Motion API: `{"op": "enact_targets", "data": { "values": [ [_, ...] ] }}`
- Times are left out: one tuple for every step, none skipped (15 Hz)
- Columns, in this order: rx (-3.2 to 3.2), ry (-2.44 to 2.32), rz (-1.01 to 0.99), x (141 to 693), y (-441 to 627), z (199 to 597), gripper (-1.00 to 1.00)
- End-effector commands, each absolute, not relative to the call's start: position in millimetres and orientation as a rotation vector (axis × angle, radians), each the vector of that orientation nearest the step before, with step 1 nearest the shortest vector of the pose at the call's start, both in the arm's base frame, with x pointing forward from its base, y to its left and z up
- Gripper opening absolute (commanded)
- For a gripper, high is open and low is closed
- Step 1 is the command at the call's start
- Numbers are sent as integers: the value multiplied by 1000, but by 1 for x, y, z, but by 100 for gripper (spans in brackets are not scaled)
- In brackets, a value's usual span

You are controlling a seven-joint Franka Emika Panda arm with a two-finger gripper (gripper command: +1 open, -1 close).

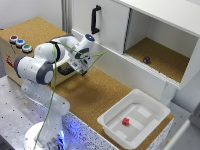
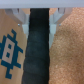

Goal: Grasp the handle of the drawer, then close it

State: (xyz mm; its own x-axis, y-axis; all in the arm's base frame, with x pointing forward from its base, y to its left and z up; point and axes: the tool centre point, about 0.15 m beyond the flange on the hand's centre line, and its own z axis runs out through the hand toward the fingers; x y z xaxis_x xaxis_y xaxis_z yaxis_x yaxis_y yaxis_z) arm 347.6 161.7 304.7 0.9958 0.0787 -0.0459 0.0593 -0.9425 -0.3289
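The white Franka arm's gripper (image 1: 82, 70) is hanging low over the cork-covered tabletop (image 1: 95, 92), its fingertips too blurred in the exterior view to judge. In the wrist view the two pale fingers (image 2: 21, 17) are standing apart on either side of a black vertical bar-shaped handle (image 2: 39, 47), which is running out of frame, and whether the pads are touching it cannot be told. The other black handle (image 1: 95, 20) is sitting on the white cabinet front (image 1: 107, 22), well apart from the gripper, while a white plastic bin (image 1: 134, 117) is holding a small red block (image 1: 126, 121).
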Motion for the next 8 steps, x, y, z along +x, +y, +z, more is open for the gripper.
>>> {"op": "enact_targets", "data": {
  "values": [
    [-2820, -85, 86, 349, 210, 290, -100],
    [-2818, -84, 88, 347, 216, 289, -100],
    [-2820, -85, 85, 346, 223, 288, -100],
    [-2819, -92, 83, 345, 232, 287, -100],
    [-2813, -100, 92, 344, 239, 286, -100],
    [-2811, -109, 95, 343, 247, 285, -100],
    [-2810, -119, 105, 342, 254, 284, -100],
    [-2807, -126, 109, 341, 262, 284, -100]
  ]
}}
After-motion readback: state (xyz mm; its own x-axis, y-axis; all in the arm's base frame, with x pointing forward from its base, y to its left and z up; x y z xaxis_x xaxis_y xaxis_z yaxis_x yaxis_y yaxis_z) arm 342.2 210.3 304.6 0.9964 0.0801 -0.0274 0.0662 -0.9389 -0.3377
